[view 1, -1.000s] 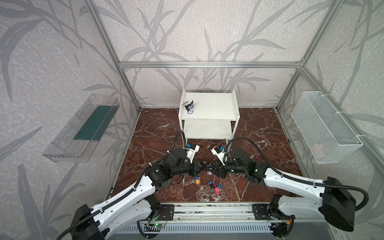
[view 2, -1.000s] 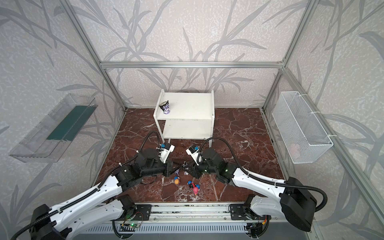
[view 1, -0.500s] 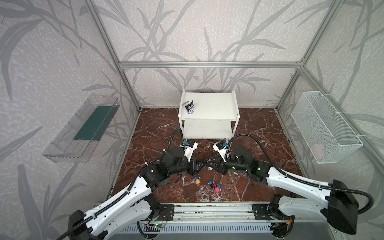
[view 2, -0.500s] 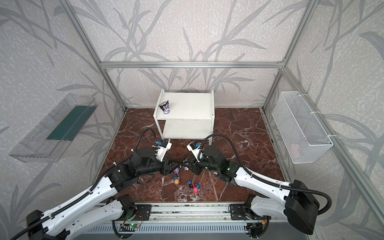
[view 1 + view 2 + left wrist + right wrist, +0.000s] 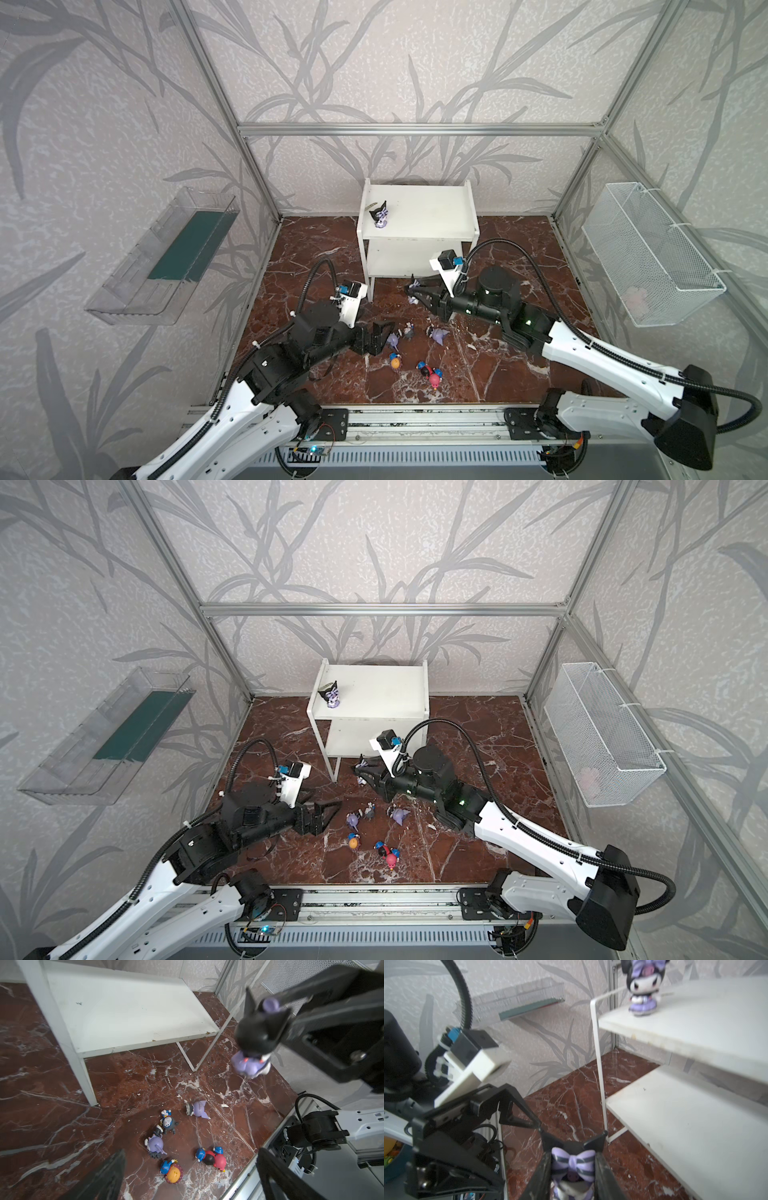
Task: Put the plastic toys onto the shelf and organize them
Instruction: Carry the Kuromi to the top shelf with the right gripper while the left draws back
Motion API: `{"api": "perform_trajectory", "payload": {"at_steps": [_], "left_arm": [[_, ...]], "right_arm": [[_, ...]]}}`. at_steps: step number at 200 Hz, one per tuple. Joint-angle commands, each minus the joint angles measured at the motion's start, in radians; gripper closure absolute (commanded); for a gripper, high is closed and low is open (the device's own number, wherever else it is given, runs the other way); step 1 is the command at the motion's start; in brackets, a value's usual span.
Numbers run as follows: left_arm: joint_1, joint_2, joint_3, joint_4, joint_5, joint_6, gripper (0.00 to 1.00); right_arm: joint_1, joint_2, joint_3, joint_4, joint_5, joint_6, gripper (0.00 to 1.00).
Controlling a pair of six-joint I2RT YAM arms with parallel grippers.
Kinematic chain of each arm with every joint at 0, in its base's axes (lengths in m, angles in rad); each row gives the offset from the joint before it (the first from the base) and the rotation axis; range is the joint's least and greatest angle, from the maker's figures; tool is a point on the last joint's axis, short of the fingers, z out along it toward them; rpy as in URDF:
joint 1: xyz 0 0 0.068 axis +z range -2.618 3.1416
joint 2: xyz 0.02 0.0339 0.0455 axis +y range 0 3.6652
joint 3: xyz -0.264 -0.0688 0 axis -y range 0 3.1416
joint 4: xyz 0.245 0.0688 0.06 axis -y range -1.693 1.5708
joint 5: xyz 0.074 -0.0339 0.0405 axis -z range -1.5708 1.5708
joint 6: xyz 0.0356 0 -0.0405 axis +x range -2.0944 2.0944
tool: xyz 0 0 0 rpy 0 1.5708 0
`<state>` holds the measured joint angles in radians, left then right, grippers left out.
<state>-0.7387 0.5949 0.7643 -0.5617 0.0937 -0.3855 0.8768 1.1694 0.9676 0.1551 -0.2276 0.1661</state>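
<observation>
Presently held: one black figurine with pointed ears and a striped lavender bow [image 5: 255, 1036], clenched by the head in the right claw [image 5: 417, 291], clear of the surface, just in front of the lower tier of the shelf [image 5: 432, 208].

Already shelved: one matching black figurine in a lavender dress [image 5: 380, 214], upright on the top tier, near the left rail.

Loose on the red marble surface [image 5: 311, 257], in a small cluster in front of the shelf, six pieces:
- lavender figurine [image 5: 154, 1144], lying down, touching the grey-headed one;
- grey-headed figurine [image 5: 168, 1123];
- second lavender figurine [image 5: 198, 1108], on its side, a little apart;
- orange-headed figurine [image 5: 173, 1174], lying down;
- black-and-red figurine [image 5: 208, 1157] and pink-headed figurine [image 5: 220, 1161], pressed together.

Left claw [image 5: 331, 817]: released, fingers spread wide, grasping nothing, well above the surface.

Lower tier of the shelf: bare.

Fixtures: clear plastic tray [image 5: 166, 257] on the left wall; white mesh basket [image 5: 648, 249] on the right wall.
</observation>
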Motion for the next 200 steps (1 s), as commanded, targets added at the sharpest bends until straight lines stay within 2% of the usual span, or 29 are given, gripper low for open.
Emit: {"api": "perform_trajectory", "payload": {"at_steps": [1,80,139,200], "left_arm": [[0.004,-0.042,0.028,-0.059,-0.097,0.071,0.01],[0.004,-0.09,0.033,-0.075,-0.085,0.093,0.01],[0.004,-0.041,0.088,-0.033,-0.069,0.168,0.01],[0.009,0.001,0.092,-0.006,-0.053,0.202,0.01]], "right_arm": [[-0.003,0.032,0.084,0.073,0.066,-0.06,0.77],[-0.001,0.179,0.208,0.313,0.246,-0.184,0.78],[0.001,0.276,0.226,0.482,0.404,-0.245,0.79],[-0.001,0.339,0.25,0.565,0.496,-0.274,0.79]]}}
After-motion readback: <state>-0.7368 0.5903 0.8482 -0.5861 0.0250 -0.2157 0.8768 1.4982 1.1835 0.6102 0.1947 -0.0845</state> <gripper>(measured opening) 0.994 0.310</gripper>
